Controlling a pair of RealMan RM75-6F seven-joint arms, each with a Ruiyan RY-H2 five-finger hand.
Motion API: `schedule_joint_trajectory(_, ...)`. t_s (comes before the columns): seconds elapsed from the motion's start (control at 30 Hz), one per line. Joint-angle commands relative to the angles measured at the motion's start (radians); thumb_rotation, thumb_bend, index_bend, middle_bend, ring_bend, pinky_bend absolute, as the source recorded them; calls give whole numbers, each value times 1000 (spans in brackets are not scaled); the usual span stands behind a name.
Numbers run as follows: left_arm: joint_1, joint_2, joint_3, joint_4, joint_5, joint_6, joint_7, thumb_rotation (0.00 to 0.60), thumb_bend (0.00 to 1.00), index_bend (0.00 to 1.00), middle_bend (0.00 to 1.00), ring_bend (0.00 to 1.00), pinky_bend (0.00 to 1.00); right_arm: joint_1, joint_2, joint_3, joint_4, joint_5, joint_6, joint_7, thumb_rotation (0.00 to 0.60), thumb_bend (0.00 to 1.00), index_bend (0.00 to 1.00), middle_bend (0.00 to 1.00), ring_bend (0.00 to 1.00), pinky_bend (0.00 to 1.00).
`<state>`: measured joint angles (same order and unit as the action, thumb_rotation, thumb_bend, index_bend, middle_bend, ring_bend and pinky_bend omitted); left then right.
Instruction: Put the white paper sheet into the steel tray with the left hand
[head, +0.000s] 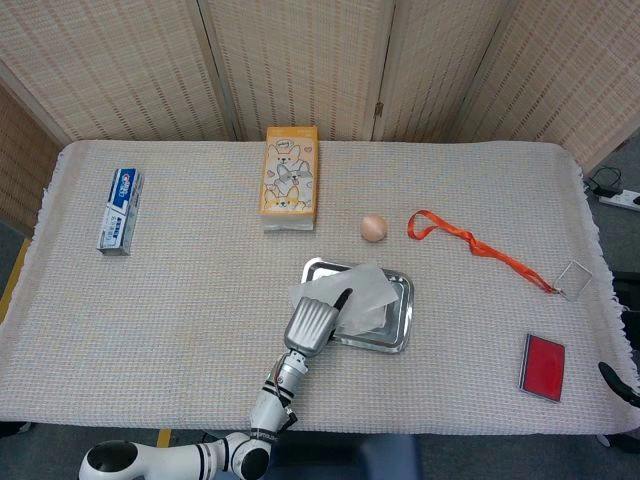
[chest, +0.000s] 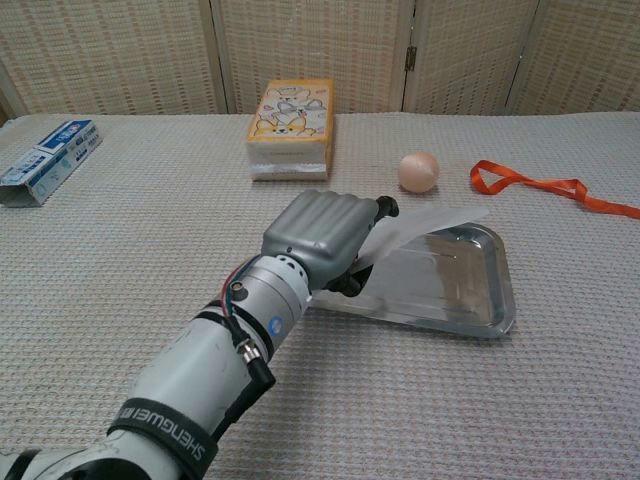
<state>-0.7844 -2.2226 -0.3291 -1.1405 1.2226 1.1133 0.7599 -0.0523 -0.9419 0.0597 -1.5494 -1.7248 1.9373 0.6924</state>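
Note:
The steel tray (head: 397, 322) (chest: 470, 292) lies near the table's middle front. My left hand (head: 311, 322) (chest: 315, 238) is at the tray's left edge and holds the white paper sheet (head: 366, 289) (chest: 432, 222) by its near-left side. The sheet is lifted off the tray floor. It slants over the tray's left and far part, with its free end raised toward the egg. Much of the tray's shiny floor shows bare beneath it. Only the head view shows part of my right hand.
An egg (head: 373, 227) (chest: 418, 172) sits just beyond the tray, with an orange ribbon (head: 470, 241) (chest: 540, 184) to its right. An orange tissue pack (head: 290, 178) (chest: 290, 125) stands at the back and a toothpaste box (head: 120, 210) (chest: 50, 160) at far left. A red case (head: 545, 367) lies front right.

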Motion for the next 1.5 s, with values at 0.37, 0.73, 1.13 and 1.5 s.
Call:
schedule_joint_trajectory(0.37,-21,0,13,4,-13,-12,-3,600,190,18,1000,1000,1000,-7,3,5,8,5,12,19,600,310,0,0,0,0)
schedule_joint_trajectory(0.73,-5,64,32,-97,-27,26,76,600,149,1,1000,1000,1000,-9,3,3,7,-7,14,14,600,309,0,0,0,0)
schedule_joint_trajectory(1.13,85,309,-25,-589,-484,-31,161,600,759,17,1000,1000,1000,-2,-4,-5,-2,-34,6,-14,600,310,0,0,0,0)
schedule_joint_trajectory(1.5,-77,425,-106,-664,-967,-90,194,600,849,0,1000,1000,1000,0,-3,-7,-4,-33,3,-17,600,310,0,0,0,0)
